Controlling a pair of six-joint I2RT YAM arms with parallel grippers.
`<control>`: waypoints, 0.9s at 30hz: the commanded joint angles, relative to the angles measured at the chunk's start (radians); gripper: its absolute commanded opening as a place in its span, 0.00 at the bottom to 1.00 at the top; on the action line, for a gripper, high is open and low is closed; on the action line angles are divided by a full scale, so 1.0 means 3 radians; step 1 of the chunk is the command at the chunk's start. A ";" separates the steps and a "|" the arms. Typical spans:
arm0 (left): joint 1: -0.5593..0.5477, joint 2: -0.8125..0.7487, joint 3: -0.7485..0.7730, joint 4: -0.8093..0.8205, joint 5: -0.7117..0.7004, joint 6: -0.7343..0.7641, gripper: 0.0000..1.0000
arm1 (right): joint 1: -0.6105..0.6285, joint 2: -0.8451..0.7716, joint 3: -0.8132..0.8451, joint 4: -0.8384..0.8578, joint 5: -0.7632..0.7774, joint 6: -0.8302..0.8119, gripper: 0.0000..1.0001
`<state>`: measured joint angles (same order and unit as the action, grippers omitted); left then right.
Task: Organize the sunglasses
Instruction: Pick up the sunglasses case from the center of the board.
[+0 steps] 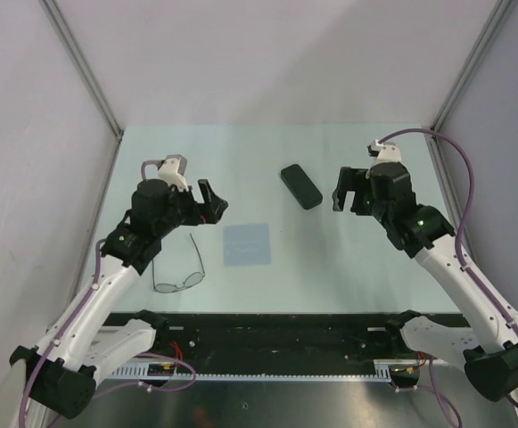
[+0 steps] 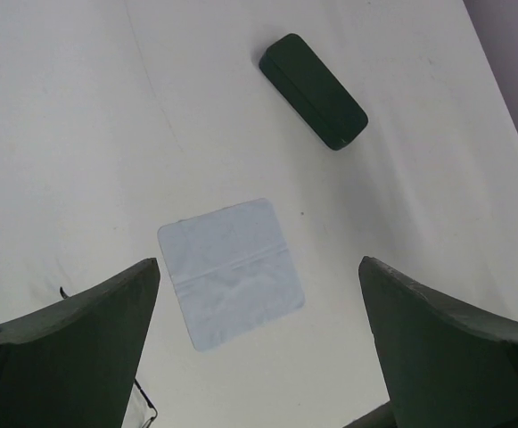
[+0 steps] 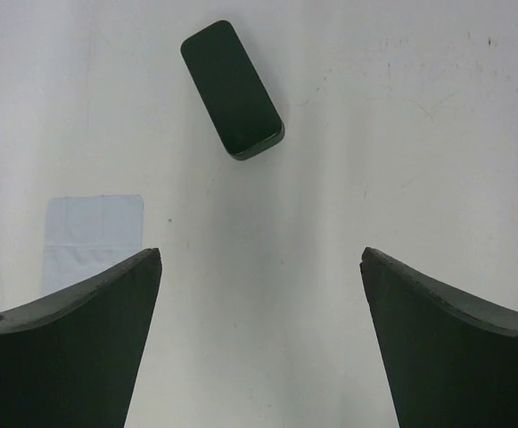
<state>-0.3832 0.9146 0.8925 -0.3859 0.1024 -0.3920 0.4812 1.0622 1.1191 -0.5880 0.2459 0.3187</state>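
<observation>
The sunglasses [image 1: 180,274], thin dark wire frames with clear-looking lenses, lie on the table near its front left, with temple arms reaching back. Only a corner of the sunglasses [image 2: 143,408] shows low in the left wrist view. My left gripper [image 1: 210,204] hovers open above and behind them, with nothing between its fingers. My right gripper [image 1: 348,189] hangs open and empty on the right side, just right of the black case [image 1: 301,186]. The black case [image 2: 313,90] lies closed, and it shows too as the black case [image 3: 233,89] ahead of the right fingers.
A pale blue square cloth [image 1: 246,244] lies flat mid-table, seen as the cloth [image 2: 230,271] between the left fingers and the cloth [image 3: 92,241] at the left of the right wrist view. Grey walls enclose the table [image 1: 330,259] on three sides.
</observation>
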 commanded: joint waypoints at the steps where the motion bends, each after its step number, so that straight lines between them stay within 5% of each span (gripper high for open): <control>1: 0.0025 -0.0093 0.0083 -0.0002 -0.0208 0.0013 1.00 | -0.0034 -0.0115 0.0018 -0.0126 -0.0042 0.0042 1.00; 22: 0.0101 -0.0292 -0.0208 0.0105 -0.0664 0.0371 1.00 | -0.0045 0.0391 -0.0018 0.0518 -0.0334 -0.0576 1.00; 27: 0.0106 -0.0328 -0.0229 0.0151 -0.0643 0.0366 1.00 | 0.0001 0.0876 0.0105 0.0702 -0.0385 -0.0847 1.00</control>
<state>-0.3592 0.8375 0.8280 -0.3832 -0.0700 -0.3042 0.4683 1.2251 1.1080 -0.4728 0.1314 0.1589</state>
